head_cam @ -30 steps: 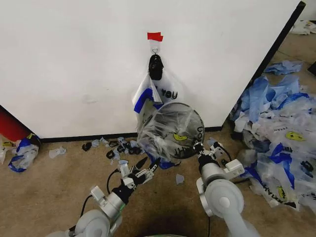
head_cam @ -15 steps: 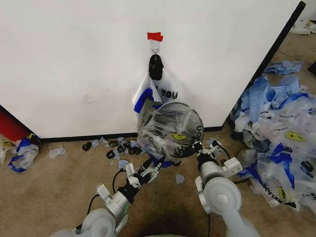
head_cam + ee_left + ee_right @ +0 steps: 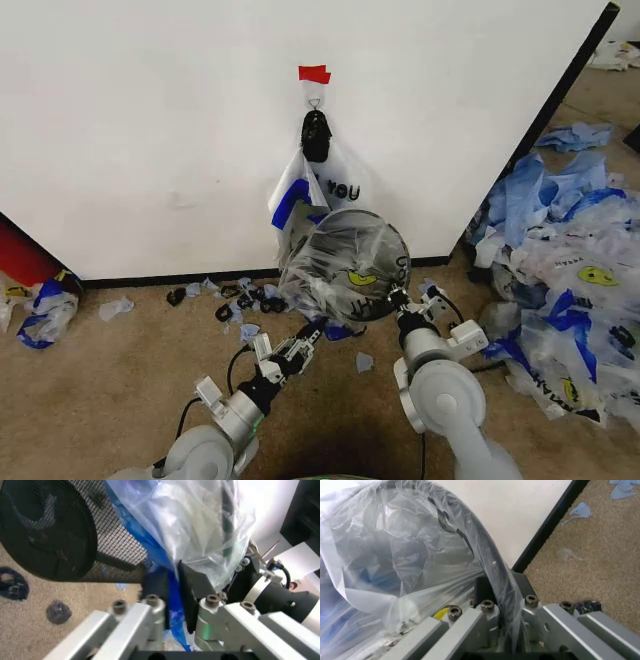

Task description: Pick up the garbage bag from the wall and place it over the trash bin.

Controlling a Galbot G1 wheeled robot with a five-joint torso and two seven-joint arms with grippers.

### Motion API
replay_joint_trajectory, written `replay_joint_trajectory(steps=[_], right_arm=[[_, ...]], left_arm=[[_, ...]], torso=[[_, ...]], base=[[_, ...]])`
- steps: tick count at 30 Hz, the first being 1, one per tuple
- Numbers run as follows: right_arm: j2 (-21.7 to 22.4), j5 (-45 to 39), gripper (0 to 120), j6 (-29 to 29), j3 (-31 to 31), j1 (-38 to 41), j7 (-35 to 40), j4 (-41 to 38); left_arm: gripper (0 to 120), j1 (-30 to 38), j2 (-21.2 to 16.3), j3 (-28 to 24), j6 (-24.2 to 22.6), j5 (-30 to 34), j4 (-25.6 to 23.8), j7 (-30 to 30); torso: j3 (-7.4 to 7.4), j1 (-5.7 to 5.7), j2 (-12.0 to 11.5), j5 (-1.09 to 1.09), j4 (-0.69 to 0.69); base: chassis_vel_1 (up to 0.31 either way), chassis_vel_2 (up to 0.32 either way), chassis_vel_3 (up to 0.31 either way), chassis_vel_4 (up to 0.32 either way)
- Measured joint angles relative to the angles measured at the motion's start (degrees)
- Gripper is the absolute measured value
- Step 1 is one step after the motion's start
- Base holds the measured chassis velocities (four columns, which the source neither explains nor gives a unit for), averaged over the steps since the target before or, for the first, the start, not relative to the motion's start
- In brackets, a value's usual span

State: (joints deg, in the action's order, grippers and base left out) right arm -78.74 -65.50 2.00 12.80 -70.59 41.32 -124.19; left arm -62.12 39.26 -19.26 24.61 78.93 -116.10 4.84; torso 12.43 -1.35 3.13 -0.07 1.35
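since the earlier frame the left gripper (image 3: 312, 331) has advanced, fingers closing on the garbage bag (image 3: 340, 270) draped over the tilted trash bin (image 3: 392, 262), whose rim the right gripper (image 3: 397, 296) clamps before the wall (image 3: 150, 130).

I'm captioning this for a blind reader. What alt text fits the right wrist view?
The right gripper pinches the rim of the trash bin together with the garbage bag draped over it. Behind stand the wall, its black baseboard and tan carpet.
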Motion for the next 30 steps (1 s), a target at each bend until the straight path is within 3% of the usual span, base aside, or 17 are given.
replay_joint_trajectory(steps=[2, 19, 30], right_arm=[[-0.1, -0.3, 0, 0.3, 0.0, -0.1, 0.1, -0.4], [-0.7, -2.7, 0, 2.4, 0.2, -0.1, 3.1, -3.7], [0.1, -4.1, 0, 4.3, 0.6, -1.7, 6.3, -8.9]], left_arm=[[0, -0.4, 0.2, 0.0, 0.0, -0.3, 0.0, -0.1], [0, -0.7, 0.6, -0.1, 0.0, -1.5, 0.7, -0.9], [0, 1.8, 2.2, -2.6, 0.3, -3.0, 4.8, -1.4]], torso=[[0.0, 0.0, 0.0, 0.0, 0.0], [0.0, 0.0, 0.0, -0.01, 0.0], [0.0, 0.0, 0.0, 0.0, 0.0]], base=[[0.0, 0.0, 0.0, 0.0], [0.0, 0.0, 0.0, 0.0], [0.0, 0.0, 0.0, 0.0]])
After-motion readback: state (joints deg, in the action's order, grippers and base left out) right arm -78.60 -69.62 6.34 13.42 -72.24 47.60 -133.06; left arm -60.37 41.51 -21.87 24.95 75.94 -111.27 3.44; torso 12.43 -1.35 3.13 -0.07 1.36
